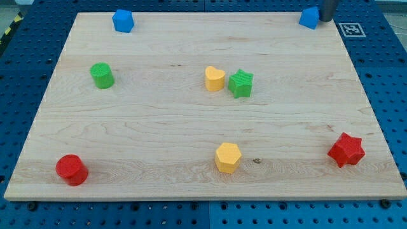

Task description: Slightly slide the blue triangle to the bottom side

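My tip [327, 20] touches the blue triangle [309, 18] at the tabletop's [159, 133] top right corner. There is no hand. A blue pegboard [388, 76] surrounds the pale wood.

My tip [327, 19] touches the triangle block [309, 18] from the view's right, at the wooden board's [159, 127] top-right corner; the heart block [214, 79] sits just left of the star block [241, 83] mid-board.

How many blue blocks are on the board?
2. A blue cube-like block sits near the view's top left; the blue triangle sits at the top right edge, with my tip just right of it. None seem hidden.
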